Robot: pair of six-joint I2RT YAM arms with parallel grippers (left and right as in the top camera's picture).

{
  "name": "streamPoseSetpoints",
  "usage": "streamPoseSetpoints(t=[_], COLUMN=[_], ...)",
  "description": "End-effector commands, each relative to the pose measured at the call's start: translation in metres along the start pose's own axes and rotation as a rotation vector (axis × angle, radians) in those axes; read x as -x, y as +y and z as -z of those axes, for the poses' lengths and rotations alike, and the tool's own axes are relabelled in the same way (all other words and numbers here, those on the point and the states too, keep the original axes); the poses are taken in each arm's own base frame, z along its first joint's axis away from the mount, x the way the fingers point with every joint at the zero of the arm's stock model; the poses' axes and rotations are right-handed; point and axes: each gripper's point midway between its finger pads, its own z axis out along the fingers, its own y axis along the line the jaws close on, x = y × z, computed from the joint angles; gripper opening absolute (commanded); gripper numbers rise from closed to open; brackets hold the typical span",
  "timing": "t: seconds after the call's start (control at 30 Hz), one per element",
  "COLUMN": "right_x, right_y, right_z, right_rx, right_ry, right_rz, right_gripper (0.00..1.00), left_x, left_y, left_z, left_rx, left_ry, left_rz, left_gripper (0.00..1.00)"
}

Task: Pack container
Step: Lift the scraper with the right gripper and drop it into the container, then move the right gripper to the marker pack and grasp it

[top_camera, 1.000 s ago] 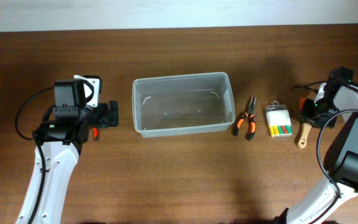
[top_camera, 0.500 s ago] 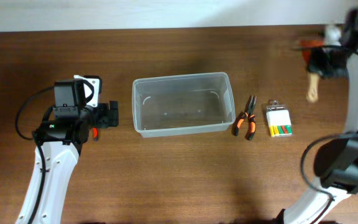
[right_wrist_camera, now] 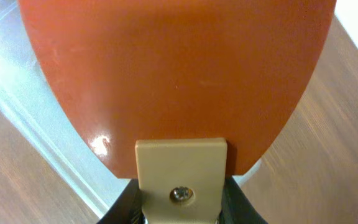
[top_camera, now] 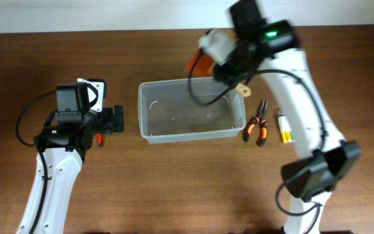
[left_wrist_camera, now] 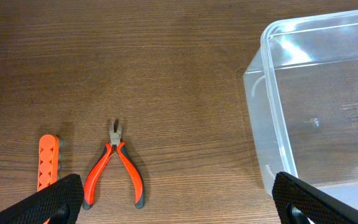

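Observation:
The clear plastic container (top_camera: 190,110) stands at mid-table; nothing shows inside it. My right gripper (top_camera: 224,57) hovers over its back right corner, shut on a scraper with an orange blade (top_camera: 199,63) and a beige handle. In the right wrist view the orange blade (right_wrist_camera: 179,74) fills the frame above the container's rim (right_wrist_camera: 23,106), with the gripper (right_wrist_camera: 180,208) clamped on the beige handle (right_wrist_camera: 180,174). My left gripper (top_camera: 113,120) is open and empty just left of the container. In its wrist view the gripper (left_wrist_camera: 182,208) is above bare wood, with the container (left_wrist_camera: 328,93) to its right.
Orange-handled pliers (top_camera: 257,130) and a small white-and-yellow pack (top_camera: 284,130), partly hidden by my right arm, lie right of the container. The left wrist view shows another pair of orange pliers (left_wrist_camera: 114,174) and an orange bit holder (left_wrist_camera: 47,163) under my left gripper.
My right arm has swung from the far right of the table to above the container, carrying the scraper. The left arm has not moved.

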Motion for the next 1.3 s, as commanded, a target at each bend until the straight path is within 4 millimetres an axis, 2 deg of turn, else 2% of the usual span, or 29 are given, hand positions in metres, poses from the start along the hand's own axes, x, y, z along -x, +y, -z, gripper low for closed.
streamPoseSetpoints(t=[0.0, 0.1, 0.2, 0.4, 0.5, 0.67, 0.7, 0.73, 0.87, 1.0, 1.13, 1.2, 1.27], right_x=[0.005, 0.002, -0.009, -0.029, -0.033, -0.028, -0.028, -0.027, -0.015, 0.001, -0.022, -0.036, -0.059], right_y=[0.019, 0.028, 0.028, 0.016, 0.007, -0.001, -0.004, -0.006, -0.009, -0.031, -0.06, -0.083, -0.107], right_z=[-0.032, -0.06, -0.088, -0.134, -0.147, -0.144, -0.141, -0.136, -0.099, -0.045, 0.01, 0.034, 0.054], right_rx=[0.072, 0.125, 0.175, 0.209, 0.182, 0.138, 0.12, 0.102, 0.051, -0.085, -0.189, -0.245, -0.294], right_ry=[0.036, 0.071, 0.111, 0.179, 0.201, 0.2, 0.212, 0.222, 0.209, 0.135, 0.135, 0.094, 0.067], right_rz=[0.327, 0.462, 0.519, 0.551, 0.554, 0.554, 0.539, 0.516, 0.38, 0.004, -0.227, -0.386, -0.569], right_gripper=[0.04, 0.04, 0.04, 0.05, 0.13, 0.38, 0.73, 0.98, 0.99, 0.98, 0.99, 0.98, 0.99], left_x=[0.008, 0.008, 0.008, 0.008, 0.008, 0.008, 0.008, 0.008, 0.008, 0.008, 0.008, 0.008, 0.008], left_y=[0.002, 0.002, 0.002, 0.002, 0.002, 0.002, 0.002, 0.002, 0.002, 0.002, 0.002, 0.002, 0.002], left_z=[0.002, 0.002, 0.002, 0.002, 0.002, 0.002, 0.002, 0.002, 0.002, 0.002, 0.002, 0.002, 0.002], left_rx=[0.008, 0.008, 0.008, 0.008, 0.008, 0.008, 0.008, 0.008, 0.008, 0.008, 0.008, 0.008, 0.008], left_ry=[-0.016, -0.016, -0.016, -0.016, -0.016, -0.016, -0.016, -0.016, -0.016, -0.016, -0.016, -0.016, -0.016], left_rz=[0.002, 0.002, 0.002, 0.002, 0.002, 0.002, 0.002, 0.002, 0.002, 0.002, 0.002, 0.002, 0.002], left_gripper=[0.99, 0.99, 0.99, 0.99, 0.99, 0.99, 0.99, 0.99, 0.99, 0.99, 0.99, 0.99, 0.99])
